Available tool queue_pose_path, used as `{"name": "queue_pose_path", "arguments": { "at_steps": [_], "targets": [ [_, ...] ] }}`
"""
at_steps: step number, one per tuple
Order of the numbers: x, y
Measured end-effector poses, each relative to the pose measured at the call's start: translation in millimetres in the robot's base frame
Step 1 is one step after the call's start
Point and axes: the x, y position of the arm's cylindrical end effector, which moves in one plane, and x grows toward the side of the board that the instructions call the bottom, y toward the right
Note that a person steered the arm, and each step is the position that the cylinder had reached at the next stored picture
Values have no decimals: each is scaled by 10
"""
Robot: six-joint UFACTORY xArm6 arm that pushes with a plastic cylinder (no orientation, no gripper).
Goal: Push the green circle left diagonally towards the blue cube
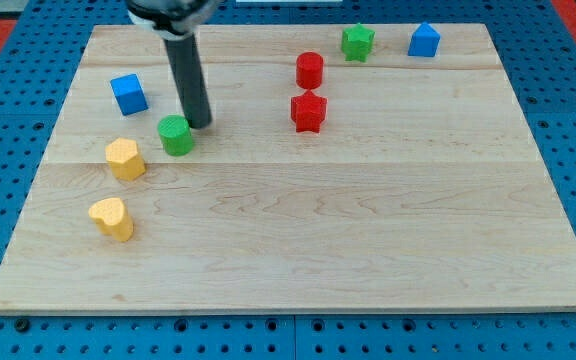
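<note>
The green circle (pixel 176 134) sits on the wooden board at the view's left of centre. The blue cube (pixel 128 93) lies up and to the left of it, a short gap away. My tip (pixel 201 124) rests on the board just to the right of the green circle, slightly above its middle, touching or nearly touching it. The dark rod rises from there to the view's top edge.
A yellow hexagon block (pixel 125 158) lies just left and below the green circle, a yellow heart (pixel 113 218) below that. A red cylinder (pixel 310 70) and red star (pixel 308 111) stand mid-board. A green star (pixel 358 41) and a blue house-shaped block (pixel 424 40) are at top right.
</note>
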Motion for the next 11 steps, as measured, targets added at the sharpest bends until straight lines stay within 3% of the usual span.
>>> {"name": "queue_pose_path", "arguments": {
  "at_steps": [1,2,3,4,7,9,10,11],
  "targets": [
    [6,-351],
    [-231,-316],
    [-308,-753],
    [-164,-988],
    [709,-441],
    [915,324],
    [1196,531],
    [1148,647]
  ]
}}
